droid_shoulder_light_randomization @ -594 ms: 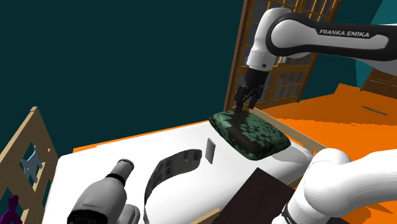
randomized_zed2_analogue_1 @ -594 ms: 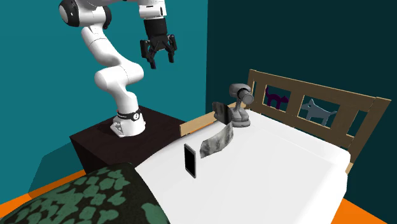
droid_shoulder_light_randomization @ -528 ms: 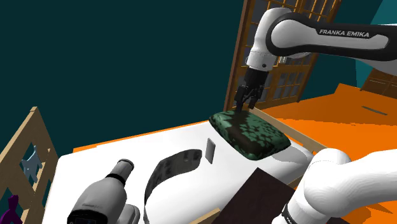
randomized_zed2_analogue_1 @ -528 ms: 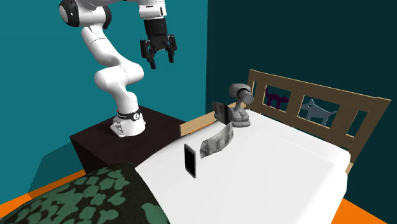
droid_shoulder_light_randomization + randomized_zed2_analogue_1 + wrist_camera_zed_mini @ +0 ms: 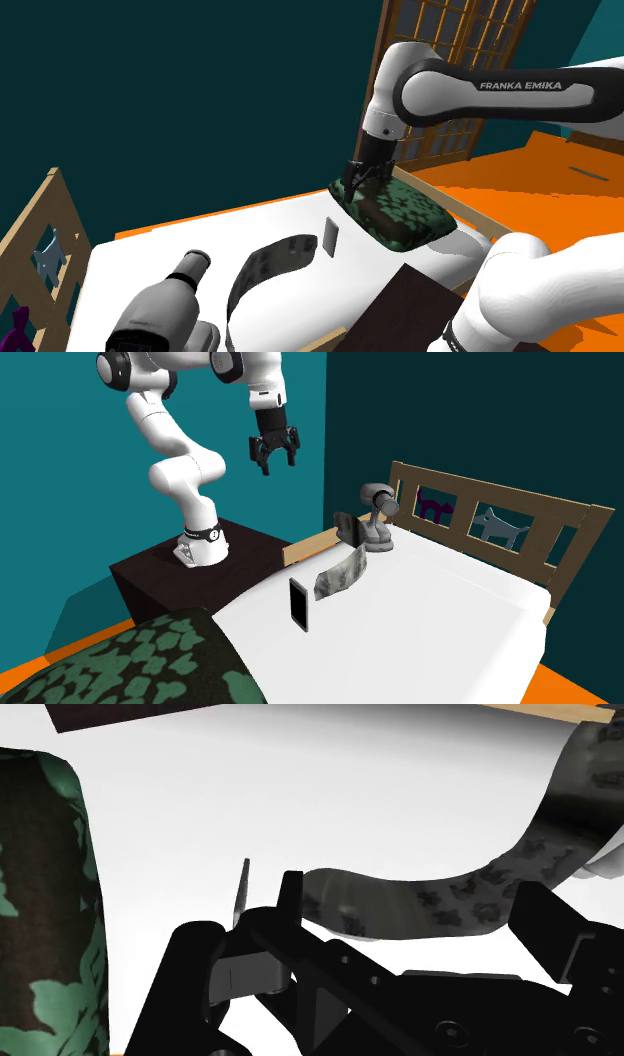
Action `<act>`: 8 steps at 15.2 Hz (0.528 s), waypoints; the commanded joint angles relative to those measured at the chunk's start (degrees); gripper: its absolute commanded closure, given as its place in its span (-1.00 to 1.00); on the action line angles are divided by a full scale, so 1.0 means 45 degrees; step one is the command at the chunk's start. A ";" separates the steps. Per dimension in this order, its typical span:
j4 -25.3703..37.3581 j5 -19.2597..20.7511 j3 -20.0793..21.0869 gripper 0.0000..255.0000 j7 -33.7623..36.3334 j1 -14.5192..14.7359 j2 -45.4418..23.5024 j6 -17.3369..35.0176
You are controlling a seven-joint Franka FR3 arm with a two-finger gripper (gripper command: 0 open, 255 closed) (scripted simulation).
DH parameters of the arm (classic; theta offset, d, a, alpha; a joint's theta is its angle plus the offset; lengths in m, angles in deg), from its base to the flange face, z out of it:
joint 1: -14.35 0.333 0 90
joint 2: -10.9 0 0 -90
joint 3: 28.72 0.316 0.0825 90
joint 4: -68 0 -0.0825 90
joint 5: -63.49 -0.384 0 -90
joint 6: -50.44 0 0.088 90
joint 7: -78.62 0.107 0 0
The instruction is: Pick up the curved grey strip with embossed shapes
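Hovering by the mottled green pillow in the shoulder view, the jaws are well apart from the curved grey strip, which stands on edge on the smooth white bed. The second exterior view shows the jaws spread wide. In the wrist view, the strip's glossy band carries dark embossed shapes.

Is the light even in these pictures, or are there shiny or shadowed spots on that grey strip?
Wrist view: the strip carries a pale sheen near one end, and the white bed fades to grey. Shoulder view: the strip's inner face is in dark shade. Second exterior view: it looks unevenly lit.
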State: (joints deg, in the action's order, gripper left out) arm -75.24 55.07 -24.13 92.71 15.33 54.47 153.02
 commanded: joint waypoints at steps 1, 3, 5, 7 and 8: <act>-0.0374 -0.0400 0.0586 -1.00 0.0795 0.0126 -0.0267 0.0773; -0.0625 -0.0753 0.1155 -1.00 0.1533 0.0242 -0.0637 0.1509; -0.0788 -0.1074 0.1731 -1.00 0.2272 0.0348 -0.1113 0.2269; -0.0863 -0.1354 0.2315 -1.00 0.3014 0.0426 -0.1690 0.3047; -0.0866 -0.1473 0.2612 -1.00 0.3387 0.0449 -0.2015 0.3440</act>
State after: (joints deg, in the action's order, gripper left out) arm -78.77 49.12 -13.75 106.10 17.16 46.67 166.49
